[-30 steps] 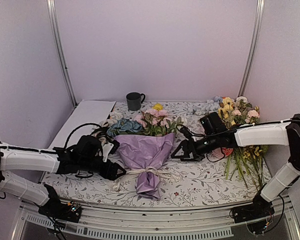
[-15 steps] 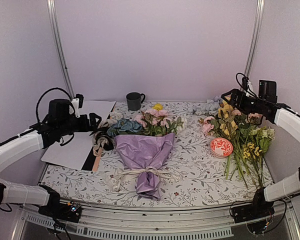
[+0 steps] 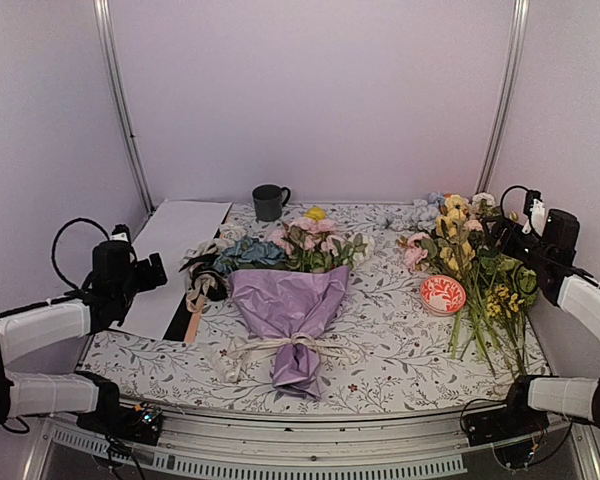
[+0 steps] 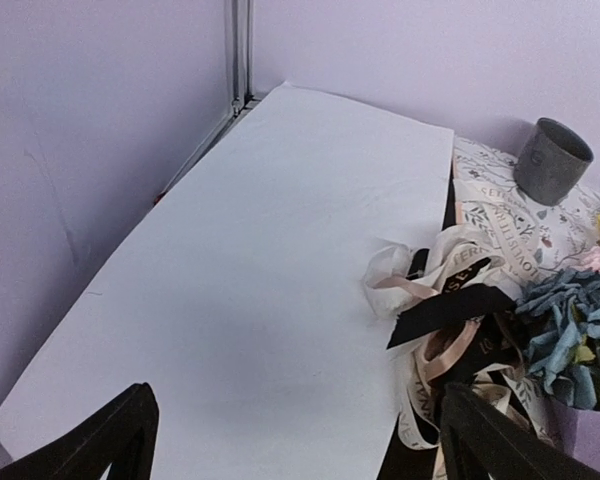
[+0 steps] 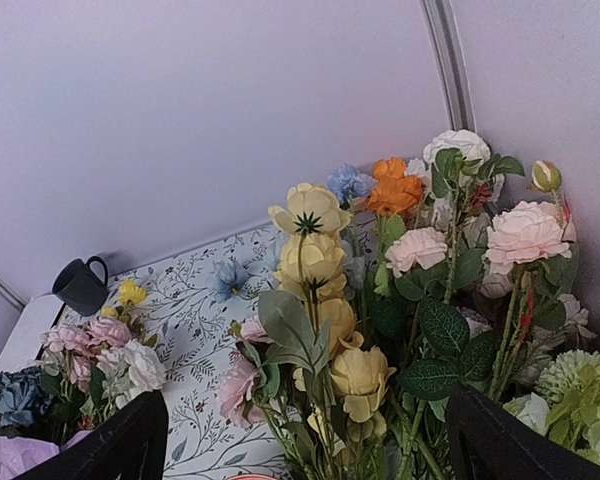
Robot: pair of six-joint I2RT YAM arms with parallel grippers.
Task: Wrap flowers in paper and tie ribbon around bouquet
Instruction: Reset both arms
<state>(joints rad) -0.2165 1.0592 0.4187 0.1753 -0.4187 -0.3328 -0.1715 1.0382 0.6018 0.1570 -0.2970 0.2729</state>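
The bouquet [image 3: 292, 310] lies in the middle of the table, a cone of lilac paper [image 3: 285, 295] with its narrow end toward me. Pink, blue and yellow flowers [image 3: 302, 242] show at its wide far end. A cream ribbon [image 3: 295, 345] is knotted round the lower part of the cone, its ends trailing to both sides. My left gripper [image 3: 150, 272] hangs open over the white sheet at the left, well away from the bouquet; nothing sits between its fingers [image 4: 110, 440]. My right gripper [image 3: 510, 235] is open above the loose flowers at the far right, also holding nothing.
A flat white sheet [image 4: 260, 280] lies at the left, with a coiled tan-and-dark ribbon bundle [image 4: 460, 310] beside it. A dark mug [image 3: 269, 201] stands at the back. Loose long-stemmed flowers [image 3: 480, 270] are piled at the right, beside a small red-patterned dish [image 3: 442, 294].
Both arms have drawn back from the bouquet to the table's sides, rising and then lowering a little. Both sets of jaws have spread wider. The bouquet has not moved.
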